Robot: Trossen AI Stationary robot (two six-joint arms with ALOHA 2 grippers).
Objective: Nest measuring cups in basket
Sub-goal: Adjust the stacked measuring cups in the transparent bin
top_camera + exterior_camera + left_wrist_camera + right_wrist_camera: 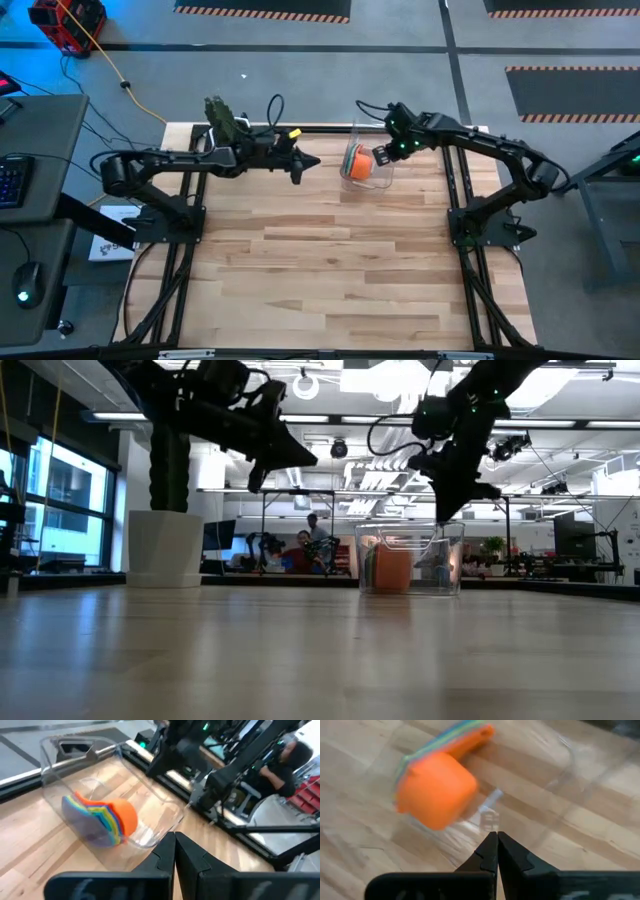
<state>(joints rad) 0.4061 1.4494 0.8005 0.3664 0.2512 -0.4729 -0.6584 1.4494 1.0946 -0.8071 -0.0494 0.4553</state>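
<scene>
The clear basket (pixel 372 165) stands at the table's far middle. Inside it, the nested measuring cups (pixel 357 163) lie tipped on their side, orange outermost (pixel 437 790), coloured rims fanned out (pixel 102 817), handles together (pixel 477 734). My right gripper (pixel 381 157) is shut and points steeply down over the basket, beside the cups; in the low view its tips (pixel 443 515) stand at the top rim (pixel 410 526). My left gripper (pixel 298 172) is shut and hovers left of the basket, clear of it, pointing toward it (pixel 174 842). My right gripper's shut fingertips (pixel 496 840) come from above, over the basket's clear wall (pixel 555 780). I cannot tell whether they touch the basket. They are apart from the cups.
A white pot with a green cactus (pixel 218 122) stands at the table's far left corner (pixel 165 545). A small yellow thing (pixel 293 132) sits on my left gripper. The near half of the wooden table (pixel 330 280) is bare wood. People sit in the room beyond (pixel 310 545).
</scene>
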